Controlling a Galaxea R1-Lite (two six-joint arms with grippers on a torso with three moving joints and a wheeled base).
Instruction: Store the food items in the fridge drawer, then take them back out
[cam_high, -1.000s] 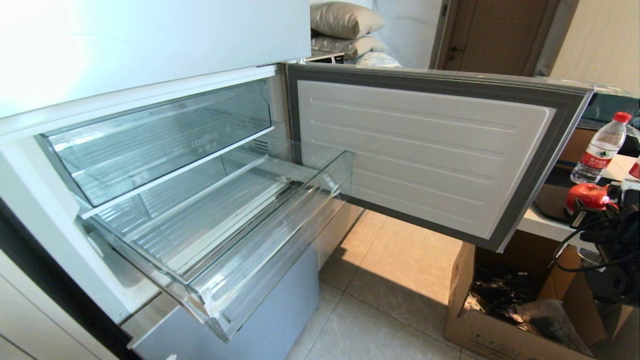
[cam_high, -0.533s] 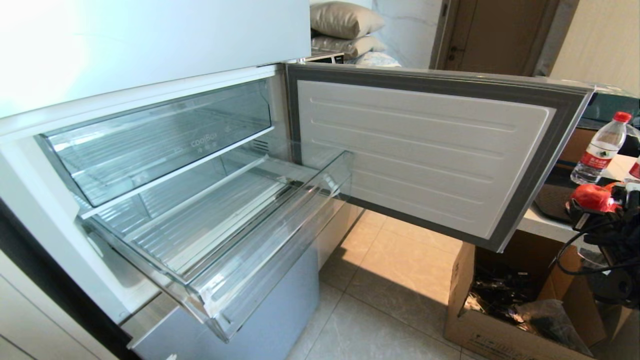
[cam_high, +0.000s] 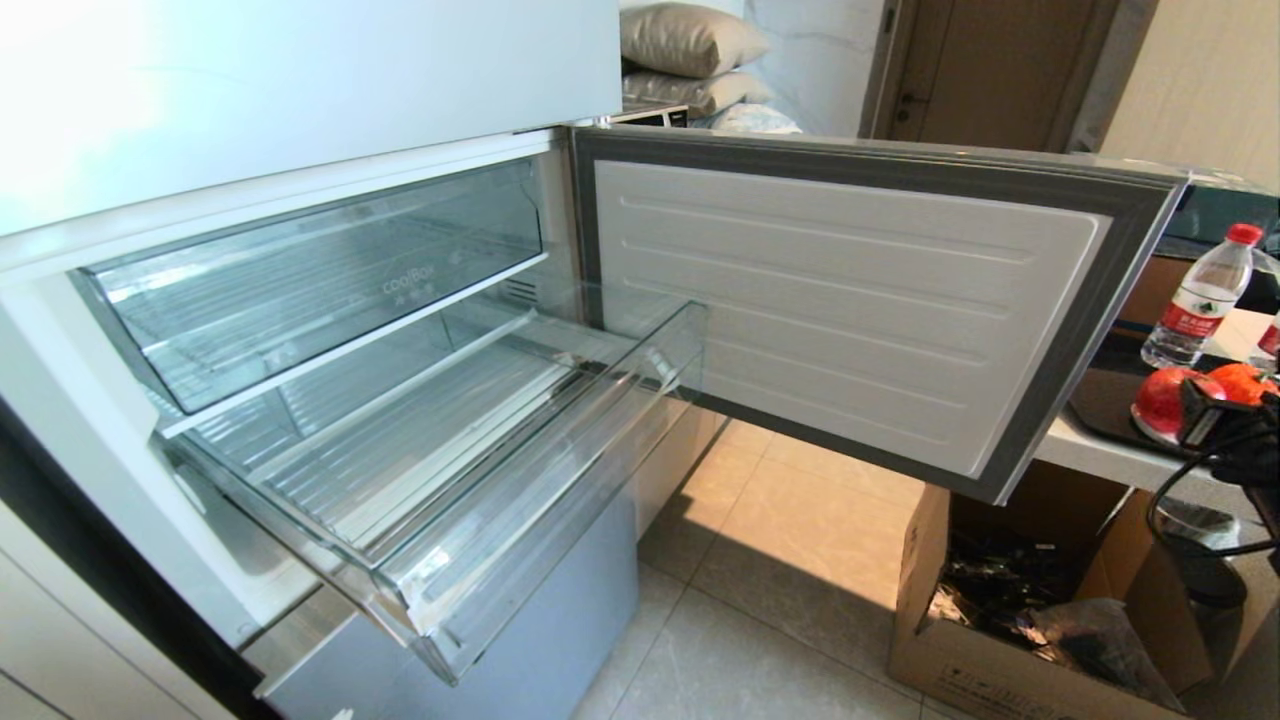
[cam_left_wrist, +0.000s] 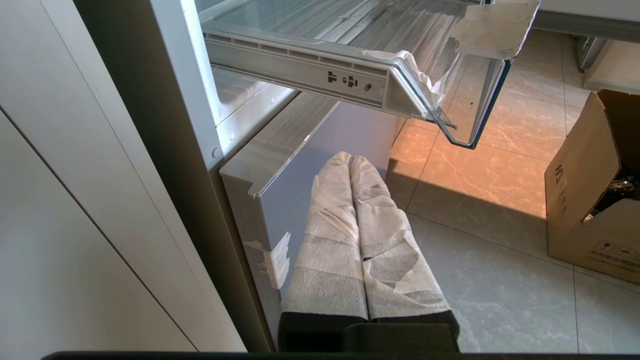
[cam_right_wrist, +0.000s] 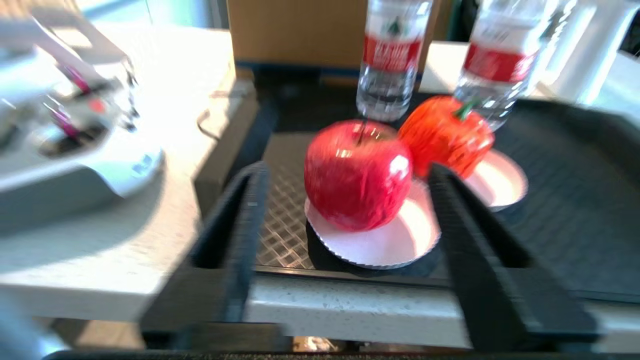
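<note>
A glossy red apple (cam_right_wrist: 357, 175) stands on a small white plate (cam_right_wrist: 400, 240) on a black tray, with an orange-red fruit (cam_right_wrist: 445, 135) on a second plate behind it. My right gripper (cam_right_wrist: 347, 172) is open, one finger on each side of the apple and touching nothing. From the head camera, the apple (cam_high: 1160, 400) and right gripper (cam_high: 1205, 420) are at the far right. The fridge drawer (cam_high: 540, 480) is pulled out with nothing in it. My left gripper (cam_left_wrist: 350, 160), shut and wrapped in white cloth, hangs below the drawer (cam_left_wrist: 470, 100).
The open fridge door (cam_high: 850, 300) stands between the drawer and the counter. A clear coolBox bin (cam_high: 320, 280) sits above the drawer. Two water bottles (cam_right_wrist: 392, 55) stand behind the fruit. An open cardboard box (cam_high: 1000, 620) is on the floor under the counter edge.
My right gripper held the apple over the tray; it has let go and drawn back toward the right edge. The apple now rests on its plate.
</note>
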